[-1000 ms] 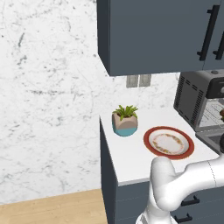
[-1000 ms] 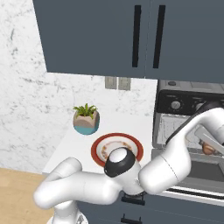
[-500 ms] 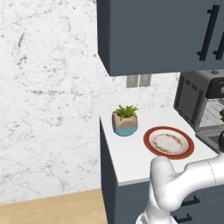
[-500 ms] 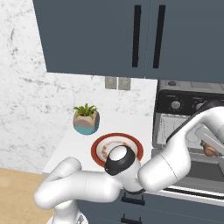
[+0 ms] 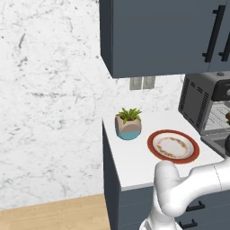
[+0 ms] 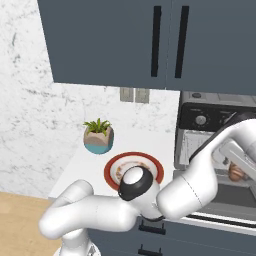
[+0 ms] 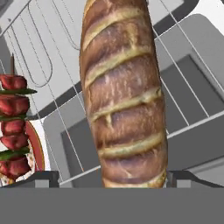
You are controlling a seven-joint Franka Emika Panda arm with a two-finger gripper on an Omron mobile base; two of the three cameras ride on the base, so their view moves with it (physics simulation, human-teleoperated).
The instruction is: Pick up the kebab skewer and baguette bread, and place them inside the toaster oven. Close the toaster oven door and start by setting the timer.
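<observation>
My pincer (image 7: 113,177) stands spread around the tan crusty baguette loaf (image 7: 124,92) lying on the grey wire oven rack (image 7: 192,78), beside the red-chunked kebab skewer (image 7: 14,127); withdrawing comes next, I judge.

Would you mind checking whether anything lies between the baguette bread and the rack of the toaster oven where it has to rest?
Nothing visible does. In the hand view the baguette bread lies over the bare wire rack, with the kebab skewer off to one side, apart from it.
</observation>
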